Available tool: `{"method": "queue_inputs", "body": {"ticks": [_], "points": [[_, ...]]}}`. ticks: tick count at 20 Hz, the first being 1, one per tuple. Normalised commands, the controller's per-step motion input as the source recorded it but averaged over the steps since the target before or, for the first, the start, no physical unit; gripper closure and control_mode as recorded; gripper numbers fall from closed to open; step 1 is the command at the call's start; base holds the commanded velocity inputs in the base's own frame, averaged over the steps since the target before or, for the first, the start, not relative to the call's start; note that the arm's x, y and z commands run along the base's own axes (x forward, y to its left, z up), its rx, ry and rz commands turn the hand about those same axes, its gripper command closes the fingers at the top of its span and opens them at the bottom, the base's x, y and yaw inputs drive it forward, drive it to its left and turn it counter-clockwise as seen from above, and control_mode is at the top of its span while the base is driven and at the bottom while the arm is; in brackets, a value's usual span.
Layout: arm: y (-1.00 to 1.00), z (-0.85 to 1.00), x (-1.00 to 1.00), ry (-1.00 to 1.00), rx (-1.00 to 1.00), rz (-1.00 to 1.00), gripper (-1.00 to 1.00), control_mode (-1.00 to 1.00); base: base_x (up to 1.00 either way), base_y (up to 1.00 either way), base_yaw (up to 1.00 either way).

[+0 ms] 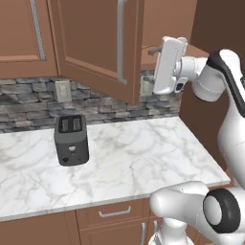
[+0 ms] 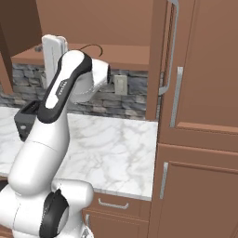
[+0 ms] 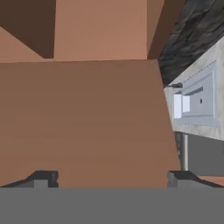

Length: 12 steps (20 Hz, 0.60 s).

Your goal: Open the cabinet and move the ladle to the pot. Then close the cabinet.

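Left base view: claw (image 1: 154,50) raised at open cabinet (image 1: 95,38), swung door just left. Right base view: thin curved stem, likely ladle (image 2: 90,47), on shelf beyond claw. Hand view: fingertips (image 3: 43,178) spread, nothing held; best advanced level, to straddle ladle's handle.

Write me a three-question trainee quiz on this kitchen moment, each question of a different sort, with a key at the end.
1. True or false: the cabinet door stands shut.
2. Multiple choice: what sits on the marble counter left of the arm? A) a kettle B) a dark toaster C) a steel pot
3. Fill in: the gripper is raised to the level of the cabinet's bottom shelf, and its jaws are ____.

Key
1. False: the door is swung out over the counter.
2. B: the toaster stands near the stone backsplash.
3. Open: in the hand view both fingertips stand wide apart with nothing between them.
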Motion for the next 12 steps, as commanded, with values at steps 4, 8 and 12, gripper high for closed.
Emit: {"method": "queue_inputs", "body": {"ticks": [4, 8, 12], "points": [[0.43, 0.0, 0.0, 0.0, 0.0, 0.0, -1.0, -1.0, 0.0, 0.0, 0.0], [0.48, 0.0, 0.0, 0.0, 0.0, 0.0, -1.0, -1.0, 0.0, 0.0, 0.0], [0.49, 0.0, 0.0, 0.0, 0.0, 0.0, -1.0, -1.0, 0.0, 0.0, 0.0]]}}
